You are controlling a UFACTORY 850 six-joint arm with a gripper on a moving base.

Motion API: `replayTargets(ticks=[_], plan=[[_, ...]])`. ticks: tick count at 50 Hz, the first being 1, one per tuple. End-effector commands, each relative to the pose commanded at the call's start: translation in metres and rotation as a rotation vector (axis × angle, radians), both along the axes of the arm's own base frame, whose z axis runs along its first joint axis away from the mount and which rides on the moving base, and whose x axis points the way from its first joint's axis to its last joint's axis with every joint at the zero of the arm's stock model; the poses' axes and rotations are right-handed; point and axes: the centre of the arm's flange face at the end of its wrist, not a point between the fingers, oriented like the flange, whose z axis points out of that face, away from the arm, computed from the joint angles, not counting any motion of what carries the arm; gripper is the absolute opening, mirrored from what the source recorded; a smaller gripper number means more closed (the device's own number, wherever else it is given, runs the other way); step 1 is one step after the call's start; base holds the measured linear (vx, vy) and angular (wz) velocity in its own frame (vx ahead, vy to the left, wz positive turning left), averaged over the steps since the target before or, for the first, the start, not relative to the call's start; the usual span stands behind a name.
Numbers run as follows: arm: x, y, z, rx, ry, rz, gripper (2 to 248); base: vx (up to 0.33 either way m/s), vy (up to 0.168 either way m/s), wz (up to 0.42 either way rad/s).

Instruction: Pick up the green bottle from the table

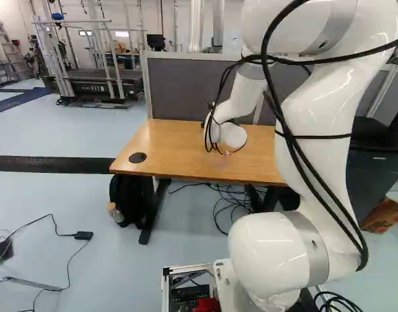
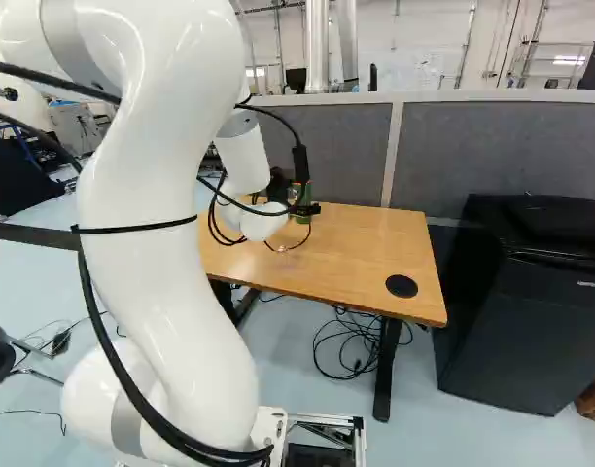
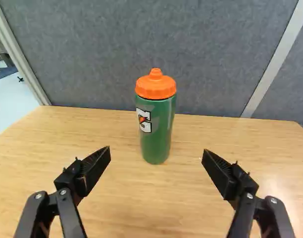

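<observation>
In the right base view the gripper (image 2: 309,208) shows only as a small dark part beyond the white wrist. The green bottle (image 2: 305,191) is partly visible there, mostly covered by the arm. Seen from the wrist, the gripper (image 3: 156,150) has its two black fingers spread wide, with nothing held. The green bottle (image 3: 156,129), with an orange cap, stands upright on the wooden table (image 3: 156,203), ahead of the fingers and about centred between them. Neither finger touches it. In the left base view the arm hides the bottle.
A grey partition (image 2: 492,146) runs behind the table. A black cabinet (image 2: 521,302) stands to the table's right, and a black bag (image 1: 126,198) lies under its left end. Cables (image 2: 351,341) hang and lie beneath the tabletop. A dark round inset (image 2: 402,286) marks the near right corner.
</observation>
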Motion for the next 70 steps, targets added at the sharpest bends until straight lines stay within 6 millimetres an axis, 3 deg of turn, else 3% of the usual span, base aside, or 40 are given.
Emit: replayTargets(ticks=[39, 58, 59, 64, 65, 69, 70], plan=[[0.082, -0.008, -0.042, -0.002, -0.14, -0.074, 247, 0.0, 0.0, 0.0], [0.112, -0.009, -0.06, -0.002, -0.161, -0.08, 247, 0.0, 0.0, 0.0], [0.113, -0.009, -0.06, -0.002, -0.162, -0.08, 217, 0.0, 0.0, 0.0], [0.114, -0.009, -0.06, -0.002, -0.163, -0.08, 217, 0.0, 0.0, 0.0], [0.114, -0.009, -0.06, -0.002, -0.163, -0.08, 179, 0.0, 0.0, 0.0], [0.115, -0.009, -0.06, -0.002, -0.163, -0.08, 179, 0.0, 0.0, 0.0], [0.115, -0.009, -0.06, -0.002, -0.163, -0.08, 141, 0.0, 0.0, 0.0]])
